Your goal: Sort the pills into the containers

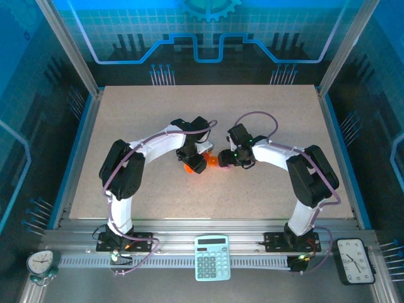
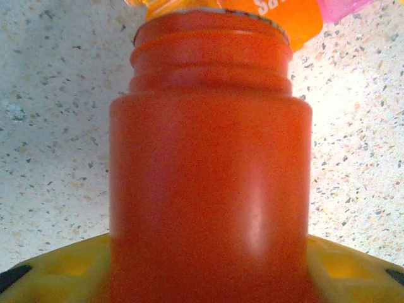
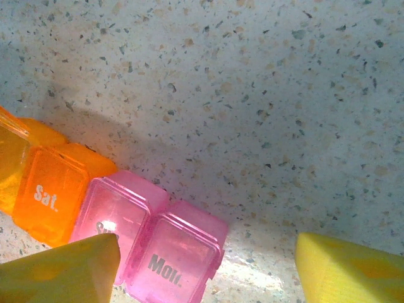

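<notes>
Orange bottle (image 2: 208, 189) | pill containers (image 3: 126, 221) on speckled tabletop (image 3: 265, 95) | blue-lit enclosure walls (image 1: 208, 38)

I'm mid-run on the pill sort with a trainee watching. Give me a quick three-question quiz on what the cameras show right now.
1. True or false: the left pincer holds the orange bottle.
2. In the right wrist view, which label is printed on the orange compartment of the containers? A. Sat. B. Mon. C. Wed.
3. Fill in: the right pincer has its jaws ____.
Key: 1 true; 2 A; 3 open.
</notes>
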